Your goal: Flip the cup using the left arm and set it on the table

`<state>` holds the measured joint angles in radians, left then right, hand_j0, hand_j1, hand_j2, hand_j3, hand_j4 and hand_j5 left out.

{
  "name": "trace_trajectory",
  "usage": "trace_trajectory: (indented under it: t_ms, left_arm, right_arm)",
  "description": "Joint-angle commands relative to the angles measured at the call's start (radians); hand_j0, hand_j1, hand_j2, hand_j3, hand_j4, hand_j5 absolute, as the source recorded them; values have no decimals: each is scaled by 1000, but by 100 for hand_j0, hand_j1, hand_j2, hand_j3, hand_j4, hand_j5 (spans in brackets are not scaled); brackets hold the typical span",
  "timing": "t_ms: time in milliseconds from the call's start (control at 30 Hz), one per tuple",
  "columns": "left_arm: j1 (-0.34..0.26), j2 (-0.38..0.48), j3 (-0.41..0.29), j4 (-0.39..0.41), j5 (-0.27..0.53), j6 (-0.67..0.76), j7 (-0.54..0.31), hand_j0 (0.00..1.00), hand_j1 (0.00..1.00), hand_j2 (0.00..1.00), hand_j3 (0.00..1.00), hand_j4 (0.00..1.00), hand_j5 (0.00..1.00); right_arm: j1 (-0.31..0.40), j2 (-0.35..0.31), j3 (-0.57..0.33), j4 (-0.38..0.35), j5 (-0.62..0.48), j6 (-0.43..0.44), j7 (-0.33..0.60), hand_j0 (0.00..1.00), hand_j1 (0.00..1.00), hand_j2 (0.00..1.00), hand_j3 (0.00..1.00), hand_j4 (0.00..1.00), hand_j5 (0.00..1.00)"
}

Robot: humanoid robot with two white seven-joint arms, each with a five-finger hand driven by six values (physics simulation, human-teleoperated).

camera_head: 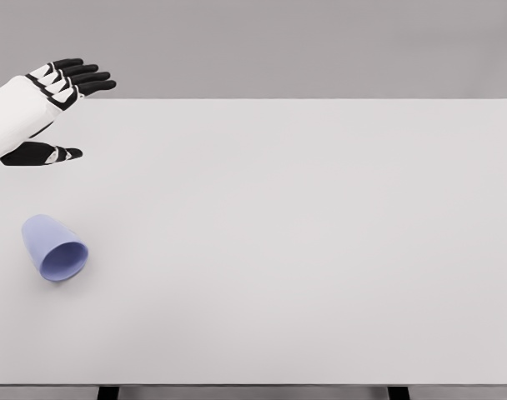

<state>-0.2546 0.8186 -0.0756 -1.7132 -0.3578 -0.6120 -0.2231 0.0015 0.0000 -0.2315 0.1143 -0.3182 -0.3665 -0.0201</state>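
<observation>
The left hand (49, 108), fingers spread and empty, hovers at upper left. The lavender cup (53, 247) lies tipped at lower left; probably light, rigid, roll-prone, best gripped around its wall.

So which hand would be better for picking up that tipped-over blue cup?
Left. The left hand hovers open at the table's far left, the same side where the blue cup lies. No right hand is in view.

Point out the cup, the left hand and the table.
cup (53, 247), head view, on its lilac side wall just behind the open mouth.
left hand (38, 108), head view, on the white back of the hand, fingers spread and empty.
table (320, 233), head view, on a bare stretch of its white top.
</observation>
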Motion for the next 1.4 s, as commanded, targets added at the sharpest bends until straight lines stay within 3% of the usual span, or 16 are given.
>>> trace_trajectory:
  t_ms: [0,367,700,833,967,1033,1133,1300,1367]
  left_arm:
    - [0,1,0,-3,7,1,1,100,100,100,100,100,100]
    - [8,2,-1,-3,-1,1,1,100,100,100,100,100,100]
    - [9,11,-12,9,-115,1,1,100,100,100,100,100,100]
    - [64,108,-36,9,-107,1,1,100,100,100,100,100,100]
    - [63,243,-119,7,-99,1,7,100,100,100,100,100,100]
    - [60,278,-119,0,-86,1,8,100,100,100,100,100,100]
    - [60,395,-122,-8,6,1,10,100,100,100,100,100,100]
    - [60,462,-130,-17,14,1,10,100,100,100,100,100,100]
    - [63,475,-167,-14,66,1,11,100,100,100,100,100,100]
  right_arm:
    - [0,0,1,1,-1,0,-1,100,100,100,100,100,100]
    - [5,0,0,-4,-1,0,0,100,100,100,100,100,100]
    - [5,0,0,-2,-1,0,0,100,100,100,100,100,100]
    - [5,0,0,-2,-1,0,0,100,100,100,100,100,100]
    - [5,0,0,-2,-1,0,0,100,100,100,100,100,100]
    - [5,0,0,-2,-1,0,0,100,100,100,100,100,100]
    - [5,0,0,-2,-1,0,0,100,100,100,100,100,100]
    - [5,0,0,-2,-1,0,0,100,100,100,100,100,100]
    - [5,0,0,-2,-1,0,0,100,100,100,100,100,100]
